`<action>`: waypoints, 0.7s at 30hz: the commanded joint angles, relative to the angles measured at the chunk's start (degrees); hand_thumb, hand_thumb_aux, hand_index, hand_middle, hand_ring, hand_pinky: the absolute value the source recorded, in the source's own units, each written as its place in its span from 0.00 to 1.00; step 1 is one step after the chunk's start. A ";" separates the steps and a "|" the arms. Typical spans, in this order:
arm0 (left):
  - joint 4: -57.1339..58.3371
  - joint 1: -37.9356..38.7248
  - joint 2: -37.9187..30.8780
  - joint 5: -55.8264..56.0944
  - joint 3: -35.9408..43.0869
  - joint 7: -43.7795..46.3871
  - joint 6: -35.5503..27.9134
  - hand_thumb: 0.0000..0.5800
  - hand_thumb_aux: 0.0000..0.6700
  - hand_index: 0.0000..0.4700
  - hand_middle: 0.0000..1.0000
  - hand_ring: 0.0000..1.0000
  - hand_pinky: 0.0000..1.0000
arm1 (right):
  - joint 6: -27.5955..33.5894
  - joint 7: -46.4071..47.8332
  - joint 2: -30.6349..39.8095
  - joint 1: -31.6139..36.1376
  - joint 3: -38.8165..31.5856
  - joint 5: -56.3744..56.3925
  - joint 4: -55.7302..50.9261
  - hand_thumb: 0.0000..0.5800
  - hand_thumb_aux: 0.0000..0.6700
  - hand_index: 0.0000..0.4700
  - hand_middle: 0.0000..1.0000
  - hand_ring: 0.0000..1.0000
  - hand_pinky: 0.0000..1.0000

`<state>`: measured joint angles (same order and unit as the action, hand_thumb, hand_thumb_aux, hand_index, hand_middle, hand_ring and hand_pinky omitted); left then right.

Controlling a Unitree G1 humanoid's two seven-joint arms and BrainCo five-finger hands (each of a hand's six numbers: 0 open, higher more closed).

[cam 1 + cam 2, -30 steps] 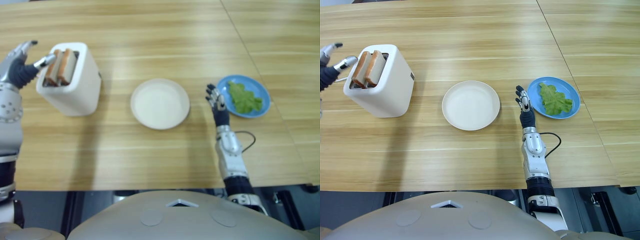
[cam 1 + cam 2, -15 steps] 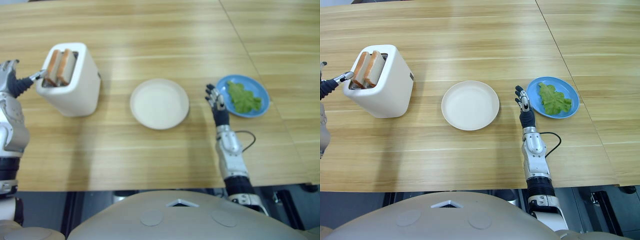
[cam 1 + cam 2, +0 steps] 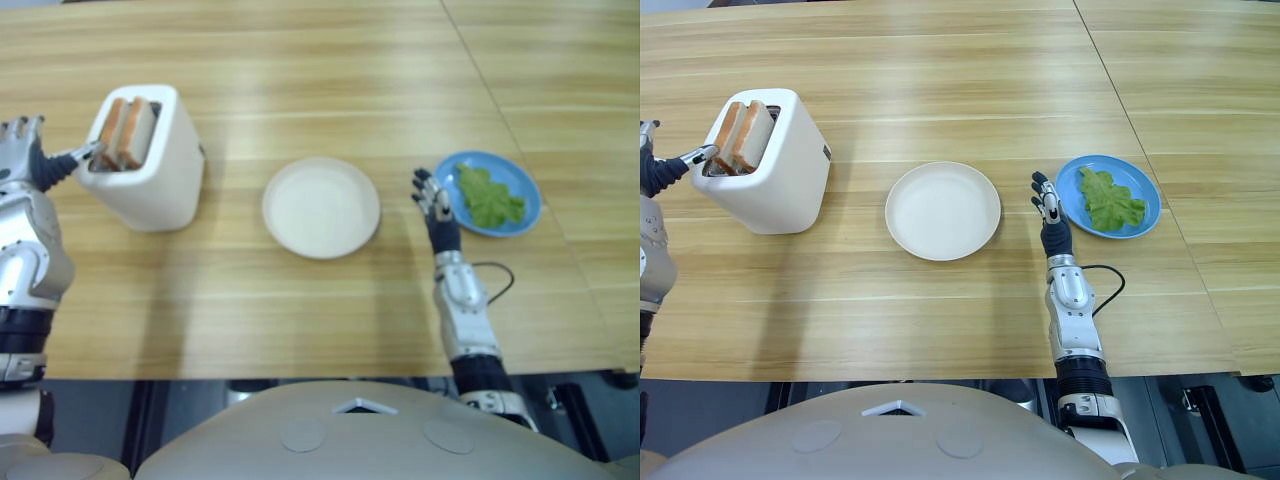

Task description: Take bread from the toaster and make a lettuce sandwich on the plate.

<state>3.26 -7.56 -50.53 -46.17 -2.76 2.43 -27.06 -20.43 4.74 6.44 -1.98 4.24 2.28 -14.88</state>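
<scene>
Bread stands in the toaster near the desk's left edge. The left hand, fingers spread, has dropped from the slices to the toaster's left rim, grasping nothing, so no slice is out. The right hand lies spread, unmoved.

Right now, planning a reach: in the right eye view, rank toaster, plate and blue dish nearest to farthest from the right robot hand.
1. Blue dish, just right of the right robot hand.
2. Plate, to its left.
3. Toaster, far left.
</scene>
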 commanded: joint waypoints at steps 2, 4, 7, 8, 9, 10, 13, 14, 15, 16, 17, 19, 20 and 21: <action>-0.89 0.08 0.51 -0.28 -0.12 -0.38 0.17 0.00 0.00 0.00 0.00 0.00 0.00 | 0.90 0.09 -0.05 -0.61 -0.13 -0.32 -0.06 0.00 0.00 0.00 0.00 0.00 0.00; -0.66 0.00 0.51 -0.39 -0.03 -0.61 0.19 0.00 0.00 0.00 0.00 0.00 0.00 | 0.98 0.10 -0.07 -0.60 -0.20 -0.38 -0.15 0.00 0.00 0.00 0.00 0.00 0.00; 0.17 -0.30 0.62 -0.71 0.83 -0.53 0.23 0.00 0.00 0.00 0.00 0.00 0.00 | 1.10 0.08 -0.06 -0.64 -0.25 -0.42 -0.10 0.00 0.00 0.00 0.00 0.00 0.00; 0.64 -0.40 0.70 -0.89 1.26 -0.41 0.18 0.00 0.00 0.00 0.00 0.00 0.00 | 1.13 0.07 -0.02 -0.66 -0.21 -0.42 -0.08 0.00 0.00 0.00 0.00 0.00 0.00; 1.15 -0.50 0.75 -1.12 1.69 -0.20 0.04 0.00 0.00 0.00 0.00 0.00 0.00 | 1.19 0.07 0.03 -0.69 -0.16 -0.40 0.00 0.00 0.00 0.00 0.00 0.00 0.00; 1.74 -0.54 0.79 -1.24 2.09 0.05 -0.05 0.00 0.00 0.00 0.00 0.00 0.00 | 1.24 0.08 0.10 -0.73 -0.11 -0.37 0.07 0.00 0.00 0.00 0.00 0.00 0.00; 3.46 -0.73 0.88 -1.62 3.10 0.10 -0.01 0.00 0.00 0.00 0.00 0.00 0.00 | 1.33 0.09 0.25 -0.86 0.01 -0.34 0.31 0.00 0.00 0.00 0.00 0.00 0.00; 4.12 -0.84 0.91 -1.71 3.55 0.17 0.13 0.00 0.00 0.00 0.00 0.00 0.00 | 1.36 0.09 0.31 -0.91 0.03 -0.35 0.39 0.00 0.00 0.00 0.00 0.00 0.00; 4.69 -0.96 1.00 -1.84 3.96 0.13 0.27 0.00 0.00 0.00 0.00 0.00 0.00 | 1.40 0.08 0.35 -0.96 0.05 -0.35 0.46 0.00 0.00 0.00 0.00 0.00 0.00; 5.10 -1.10 1.13 -1.99 4.37 0.07 0.35 0.00 0.00 0.00 0.00 0.00 0.00 | 1.46 0.11 0.44 -1.02 0.09 -0.32 0.59 0.00 0.00 0.00 0.00 0.00 0.00; 5.43 -1.34 1.25 -2.05 4.74 0.10 0.50 0.00 0.00 0.00 0.00 0.00 0.00 | 1.51 0.10 0.51 -1.10 0.15 -0.29 0.73 0.00 0.00 0.00 0.00 0.00 0.00; 5.85 -2.01 1.60 -2.16 5.64 0.21 0.71 0.00 0.00 0.00 0.00 0.00 0.00 | 1.58 0.05 0.61 -1.19 0.19 -0.28 0.85 0.00 0.00 0.00 0.00 0.00 0.00; 6.04 -2.33 1.83 -2.22 6.13 0.22 0.78 0.00 0.00 0.00 0.00 0.00 0.00 | 1.60 0.01 0.64 -1.21 0.19 -0.30 0.84 0.00 0.00 0.00 0.00 0.00 0.00; 6.16 -2.39 2.10 -2.29 6.47 0.05 0.79 0.00 0.00 0.00 0.00 0.00 0.00 | 1.63 0.04 0.68 -1.13 0.14 -0.31 0.74 0.00 0.00 0.00 0.00 0.00 0.00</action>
<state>8.62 -9.54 -48.85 -47.76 2.29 1.88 -26.69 -19.56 4.67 7.08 -2.88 4.36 2.28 -14.84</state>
